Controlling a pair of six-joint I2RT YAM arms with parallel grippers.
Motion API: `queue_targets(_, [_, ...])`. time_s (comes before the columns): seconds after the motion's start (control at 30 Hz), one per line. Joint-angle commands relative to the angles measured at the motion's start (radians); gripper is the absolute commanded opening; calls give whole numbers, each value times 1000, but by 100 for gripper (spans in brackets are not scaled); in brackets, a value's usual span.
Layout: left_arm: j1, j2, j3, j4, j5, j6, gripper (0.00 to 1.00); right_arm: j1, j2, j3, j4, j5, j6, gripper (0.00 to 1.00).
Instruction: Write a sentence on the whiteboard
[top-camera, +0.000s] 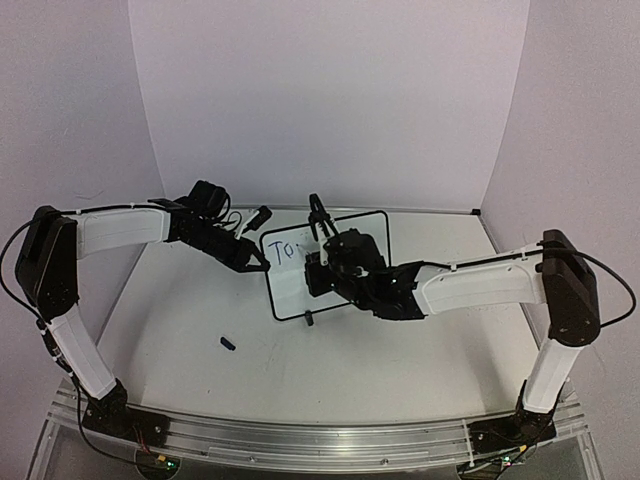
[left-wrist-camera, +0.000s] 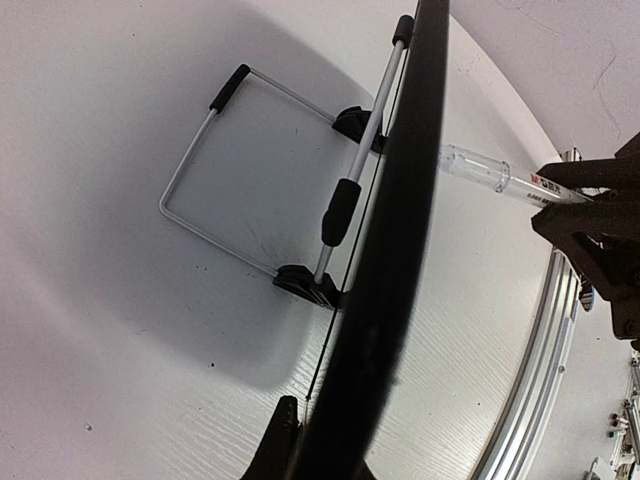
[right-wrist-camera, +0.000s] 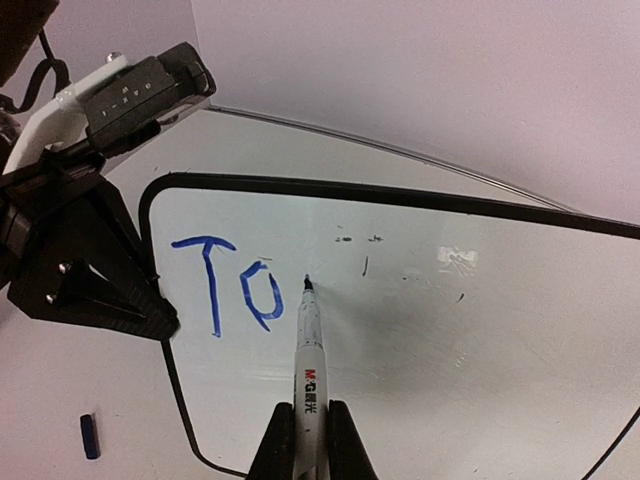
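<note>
Only "To" of the sentence stands at the upper left of the whiteboard, upright on the desk; we judge nearly all is left to write. Our left end effector clamps its left edge; the right end effector grips the marker, tip beside the "o". Whether the tip touches, we cannot tell; the board's right end is cut off.

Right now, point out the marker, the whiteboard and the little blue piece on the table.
marker (right-wrist-camera: 308, 350): right wrist view, on its white barrel.
whiteboard (right-wrist-camera: 480, 330): right wrist view, on bare white surface.
little blue piece (right-wrist-camera: 89, 436): right wrist view, on its middle.
</note>
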Motion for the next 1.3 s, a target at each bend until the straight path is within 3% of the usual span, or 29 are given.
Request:
queue_targets(0.0, [-5,-3,18,-21,-59,2,0,-3,14,-13,-13,3,28,0])
queue_targets(0.6, [-7,-2,20,-23,-63,3,0,5,-115,-91,33,14,22,0])
queue_targets(1.27, [-8,3,20,-25,-63,4,0,-10,-15,4,33,68,6,0])
